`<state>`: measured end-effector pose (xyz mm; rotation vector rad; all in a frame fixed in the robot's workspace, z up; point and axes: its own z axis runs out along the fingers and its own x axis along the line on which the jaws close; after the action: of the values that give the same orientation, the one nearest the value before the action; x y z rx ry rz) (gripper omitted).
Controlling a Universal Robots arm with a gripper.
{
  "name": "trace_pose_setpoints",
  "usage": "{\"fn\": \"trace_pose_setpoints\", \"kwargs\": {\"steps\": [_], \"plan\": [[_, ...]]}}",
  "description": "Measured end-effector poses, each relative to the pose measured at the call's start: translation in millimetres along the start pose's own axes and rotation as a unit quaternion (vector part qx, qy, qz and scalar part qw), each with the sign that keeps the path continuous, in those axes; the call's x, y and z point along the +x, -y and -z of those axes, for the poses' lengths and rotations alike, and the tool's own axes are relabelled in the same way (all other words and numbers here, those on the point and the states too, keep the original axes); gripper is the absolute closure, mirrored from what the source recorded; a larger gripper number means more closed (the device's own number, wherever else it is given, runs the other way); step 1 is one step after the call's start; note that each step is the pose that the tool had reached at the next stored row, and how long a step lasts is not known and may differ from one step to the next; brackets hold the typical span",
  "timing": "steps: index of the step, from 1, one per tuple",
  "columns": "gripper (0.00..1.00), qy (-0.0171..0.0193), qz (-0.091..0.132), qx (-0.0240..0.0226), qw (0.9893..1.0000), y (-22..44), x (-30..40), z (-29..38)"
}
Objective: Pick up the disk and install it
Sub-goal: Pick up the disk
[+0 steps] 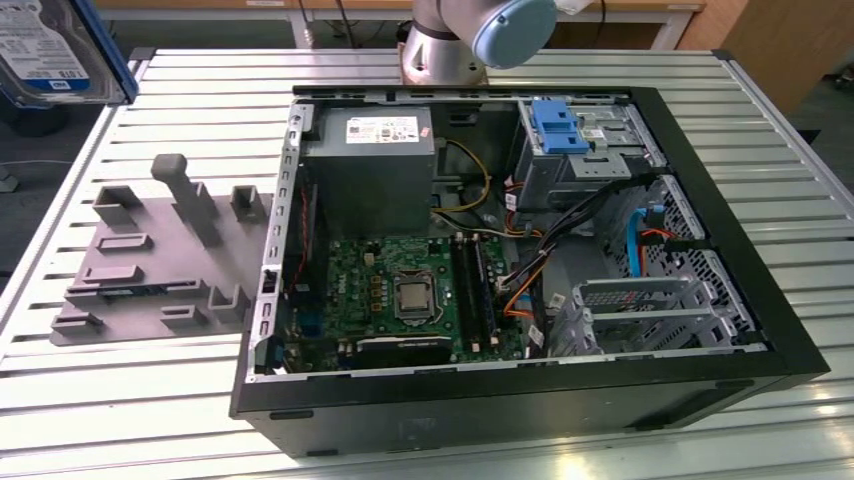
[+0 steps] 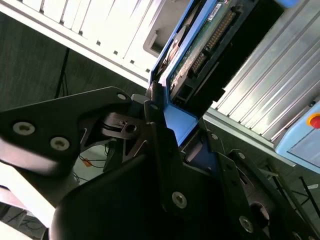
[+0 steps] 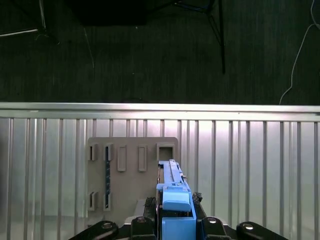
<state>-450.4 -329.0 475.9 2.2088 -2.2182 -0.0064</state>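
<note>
Now | disk (image 3: pixel 170 176) clamped edge-up in hand (image 3: pixel 173 202) | above table (image 3: pixel 250 165)

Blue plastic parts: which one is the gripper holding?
The frame around the disk, clamped in the gripper; the other, a blue bracket, sits inside the computer case.

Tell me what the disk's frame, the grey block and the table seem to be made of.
The disk, shut in the pincer: frame of bright blue plastic, smooth and slightly glossy. The grey block: matte, moulded shapes, probably plastic. The table: pale ribbed metal with a sheen, perhaps aluminium.
</note>
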Motion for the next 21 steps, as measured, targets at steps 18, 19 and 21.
{"fn": "trace_pose_setpoints", "kwargs": {"steps": [18,19,21], "plan": [[0.64,-0.0003,0.000,-0.0001,1.0000,-0.3,0.1,33.9],[0.64,-0.0003,0.000,-0.0001,1.0000,-0.4,0.1,34.2],[0.64,-0.0002,0.000,0.0000,1.0000,-0.4,0.1,34.5]]}}
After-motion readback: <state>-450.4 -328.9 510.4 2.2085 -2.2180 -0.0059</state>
